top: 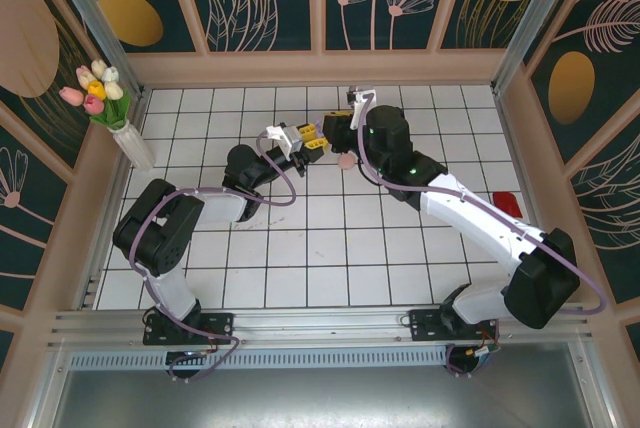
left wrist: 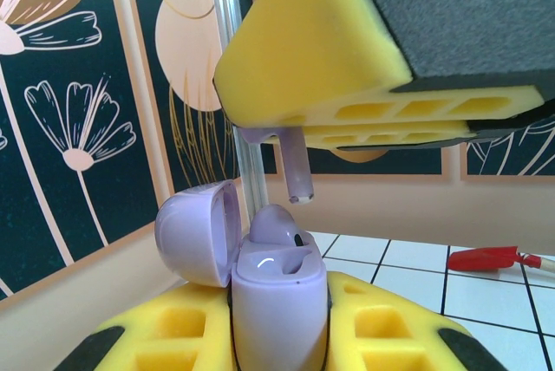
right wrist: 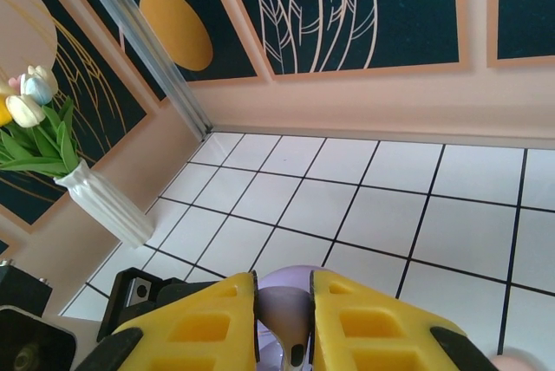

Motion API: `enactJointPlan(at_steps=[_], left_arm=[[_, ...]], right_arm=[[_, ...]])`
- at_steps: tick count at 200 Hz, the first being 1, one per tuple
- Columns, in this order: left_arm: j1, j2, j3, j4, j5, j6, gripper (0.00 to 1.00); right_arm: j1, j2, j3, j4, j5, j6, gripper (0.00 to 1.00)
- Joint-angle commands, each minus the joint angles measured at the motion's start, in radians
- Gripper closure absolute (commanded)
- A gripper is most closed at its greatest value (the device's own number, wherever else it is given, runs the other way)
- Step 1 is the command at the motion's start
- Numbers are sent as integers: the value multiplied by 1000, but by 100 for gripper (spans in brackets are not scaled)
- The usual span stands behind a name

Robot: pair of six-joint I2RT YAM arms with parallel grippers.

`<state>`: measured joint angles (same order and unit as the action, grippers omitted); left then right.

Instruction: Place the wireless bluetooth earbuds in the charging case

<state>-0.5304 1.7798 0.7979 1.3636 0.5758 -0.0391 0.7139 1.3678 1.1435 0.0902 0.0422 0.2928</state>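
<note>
top: high, far, looking down | wrists: close, low, facing walls [right wrist: 347, 7] | shared: tiled table [top: 330, 248]

The left arm [top: 165, 238] and right arm [top: 470, 213] look like twins: smooth white links between chunky black joint housings, and a lilac cable [top: 205, 191] looping loosely along each one, back from the wrist. The left gripper [top: 303, 141] has a white body just behind its yellow fingers. The right gripper [top: 335, 128] is tipped in the same yellow. Close up, those fingers [right wrist: 199, 323] are yellow with rectangular cut-out windows and black pads [right wrist: 113, 349] at the outer corners. Small green lights [top: 372, 132] glow on the black housing just behind the right wrist.
</note>
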Motion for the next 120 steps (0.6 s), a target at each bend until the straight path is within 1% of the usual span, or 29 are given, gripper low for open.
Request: enactJointPlan(at_steps=[1,84,120], left_arm=[[-6,4,19,7,8,-1,100],[-6,4,19,6,6,4,100],[-6,4,20,7,4,5,100]], right_arm=[[-7,15,-11,31,-22,-11,81],[-8,45,-4,16,-22,-13,82],[-7,55,4,-9,-22,-36,82]])
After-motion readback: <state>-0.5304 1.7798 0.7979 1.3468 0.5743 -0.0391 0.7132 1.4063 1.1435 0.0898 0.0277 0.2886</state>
